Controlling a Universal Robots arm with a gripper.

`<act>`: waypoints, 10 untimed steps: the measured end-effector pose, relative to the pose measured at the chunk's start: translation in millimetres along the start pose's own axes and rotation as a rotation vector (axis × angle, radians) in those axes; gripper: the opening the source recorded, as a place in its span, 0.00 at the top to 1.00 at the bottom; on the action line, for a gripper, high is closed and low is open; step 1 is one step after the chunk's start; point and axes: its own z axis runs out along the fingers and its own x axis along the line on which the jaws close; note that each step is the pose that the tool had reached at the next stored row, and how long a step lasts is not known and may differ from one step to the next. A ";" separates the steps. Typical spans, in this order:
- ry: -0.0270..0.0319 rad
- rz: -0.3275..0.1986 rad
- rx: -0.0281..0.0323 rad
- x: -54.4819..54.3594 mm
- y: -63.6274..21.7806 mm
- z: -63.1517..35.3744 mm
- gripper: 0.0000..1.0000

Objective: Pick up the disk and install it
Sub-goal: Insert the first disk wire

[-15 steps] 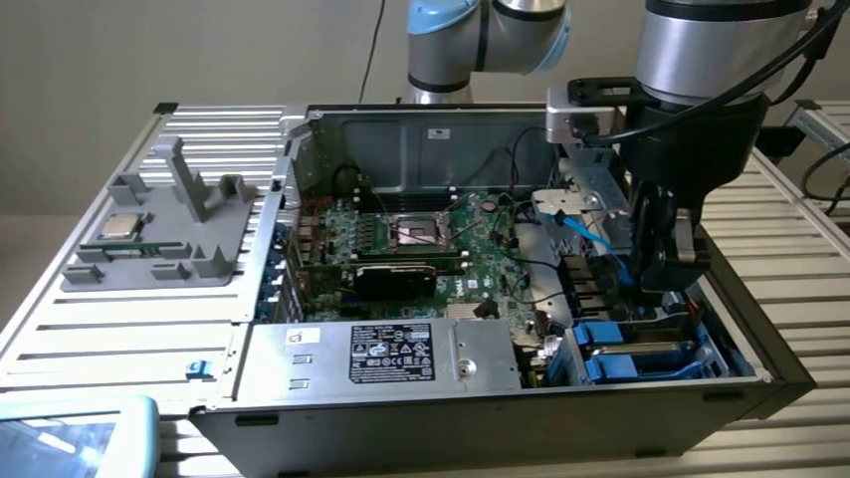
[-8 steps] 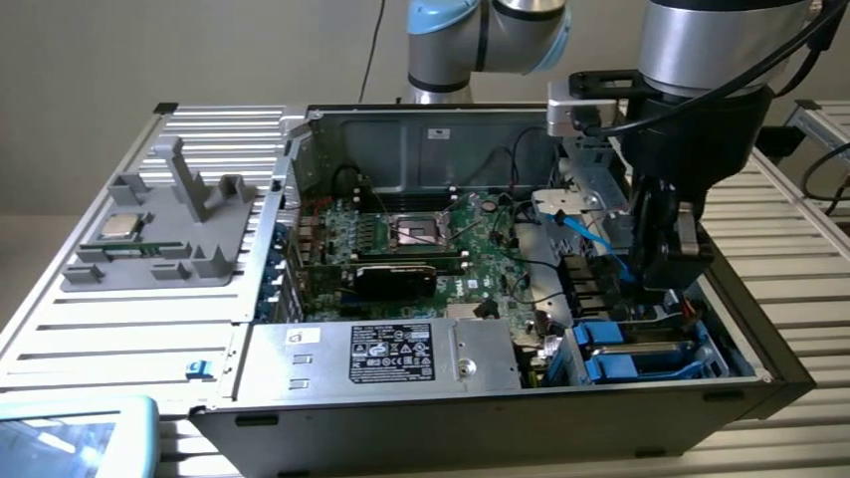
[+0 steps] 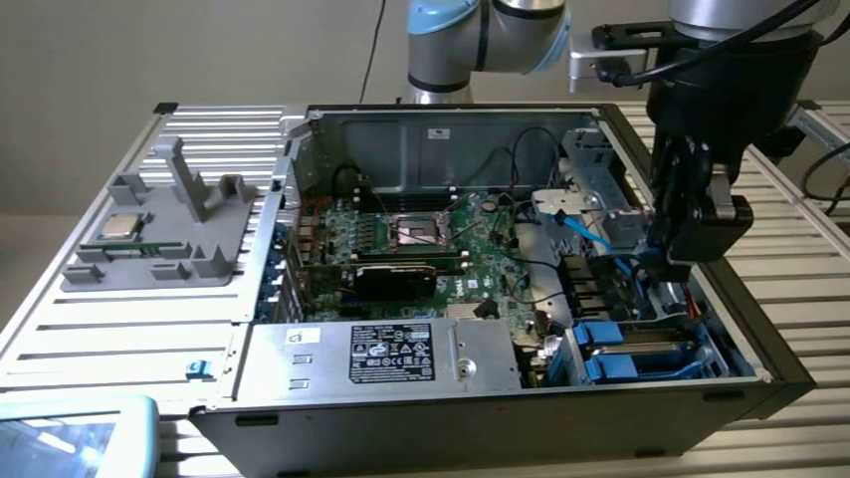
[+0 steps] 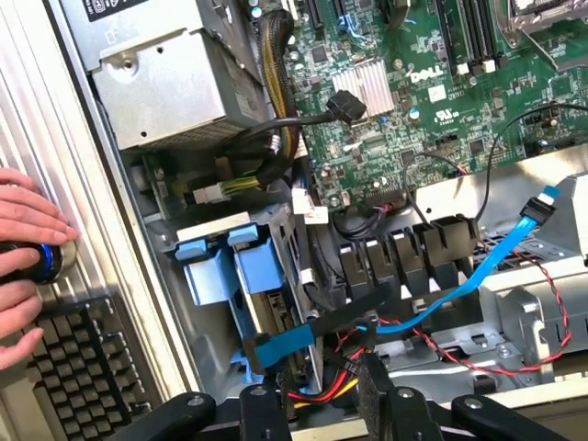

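computer case [image 3: 479, 418], disk [image 4: 216, 276] in its corner, just beyond parted jaws

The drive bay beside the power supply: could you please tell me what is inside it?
Two blue carriers stand edge-on in the drive bay, a flat blue cable ending beside them. Their own frames and the bay walls cover whatever they hold.

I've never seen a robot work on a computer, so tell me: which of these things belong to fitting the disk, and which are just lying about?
Part of the job:
- disk, in its blue carrier inside the computer case
- gripper, open, close by it

Just lying about:
- CPU chip
- power-supply box
- keyboard
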 end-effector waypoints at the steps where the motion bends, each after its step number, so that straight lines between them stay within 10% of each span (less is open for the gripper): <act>1: -0.0024 0.000 0.0011 -0.1 -0.2 -0.1 0.56; 3: -0.0124 0.003 0.0104 -0.1 -0.2 0.0 0.56; 6: -0.0460 0.012 0.0404 -0.4 -0.2 0.0 0.56; 10: -0.0520 0.013 0.0452 -3.0 0.0 -0.6 0.56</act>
